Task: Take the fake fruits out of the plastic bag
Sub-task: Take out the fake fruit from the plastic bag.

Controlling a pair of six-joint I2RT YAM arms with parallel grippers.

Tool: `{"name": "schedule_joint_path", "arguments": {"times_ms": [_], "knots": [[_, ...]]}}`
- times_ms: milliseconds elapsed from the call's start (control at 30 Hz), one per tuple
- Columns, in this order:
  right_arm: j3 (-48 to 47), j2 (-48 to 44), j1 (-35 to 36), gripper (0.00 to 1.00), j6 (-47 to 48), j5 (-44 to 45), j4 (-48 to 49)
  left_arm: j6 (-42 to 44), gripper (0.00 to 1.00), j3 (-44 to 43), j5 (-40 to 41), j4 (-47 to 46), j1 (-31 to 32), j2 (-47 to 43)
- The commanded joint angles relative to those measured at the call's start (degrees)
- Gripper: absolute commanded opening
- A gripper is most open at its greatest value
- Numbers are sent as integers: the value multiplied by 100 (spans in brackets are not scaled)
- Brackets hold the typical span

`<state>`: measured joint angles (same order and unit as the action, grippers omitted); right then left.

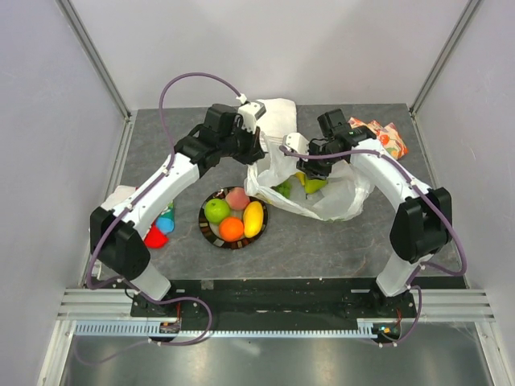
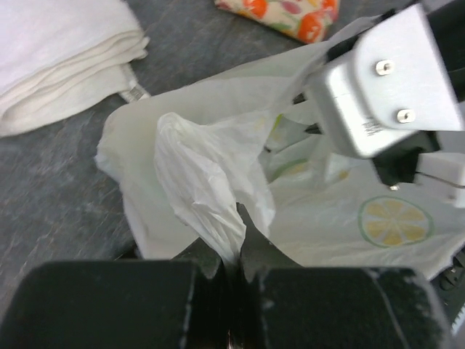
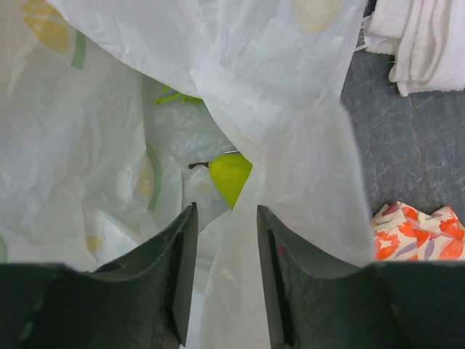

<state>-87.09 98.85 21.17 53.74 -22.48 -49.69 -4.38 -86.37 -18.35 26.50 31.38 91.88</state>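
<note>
At the mouth of the plastic bag (image 3: 145,109), the right pincer (image 3: 226,211) stands half open, a green pear (image 3: 231,178) just ahead; the left pincer (image 2: 232,267) clamps the bag.

Grey stone-look table (image 1: 322,241), boxed in behind and at both sides by 3 plain pale walls (image 1: 265,48). At its far corners, 2 slanting aluminium struts (image 1: 96,56). Along its near edge, a ribbed aluminium rail (image 1: 265,329), then dull sheet metal (image 1: 282,366). Lit softly and evenly.

You have a dark-rimmed plate (image 1: 211,239) mid-desk (image 1: 322,241), a folded white cloth (image 1: 282,112) at the back, orange patterned fabric (image 1: 386,138) back right, and a red object (image 1: 155,237) beside a blue one (image 1: 166,217) on the left.
</note>
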Motion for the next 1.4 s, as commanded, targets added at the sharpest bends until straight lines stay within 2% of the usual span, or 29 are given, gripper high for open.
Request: {"name": "schedule_joint_path", "arguments": {"times_ms": [0,67,133,233,333,467,733,933,967,1067,1267,1300,1367], "knots": [[313,-119,28,49,278,24,274,-291,2,260,868,-110,26,-363],[490,-504,28,52,155,-54,608,-247,2,252,798,-110,18,-328],[588,-796,63,59,59,-247,882,-256,2,164,745,-119,26,-224],[369,-1148,203,61,57,-555,515,-239,2,-29,727,-145,26,-83],[350,-1210,326,55,425,-740,-136,-195,2,-213,745,-163,26,6],[570,-869,388,42,866,-373,-594,-142,2,-354,736,-163,18,-20],[88,204,168,43,884,41,-612,95,2,-293,745,-66,18,-179],[-370,723,-33,51,691,393,-112,227,2,-205,631,-57,18,-240],[-396,724,-51,57,647,454,89,245,2,-170,622,-49,26,-249],[-291,767,-122,68,559,718,415,262,2,-144,587,-57,26,-240],[-230,1242,-166,74,349,1227,530,227,2,-205,420,-84,26,-109],[-247,1303,-174,81,305,1281,548,227,2,-214,402,-92,18,-100],[-256,1435,-166,85,191,1386,645,236,2,-240,376,-92,18,-91]]}}
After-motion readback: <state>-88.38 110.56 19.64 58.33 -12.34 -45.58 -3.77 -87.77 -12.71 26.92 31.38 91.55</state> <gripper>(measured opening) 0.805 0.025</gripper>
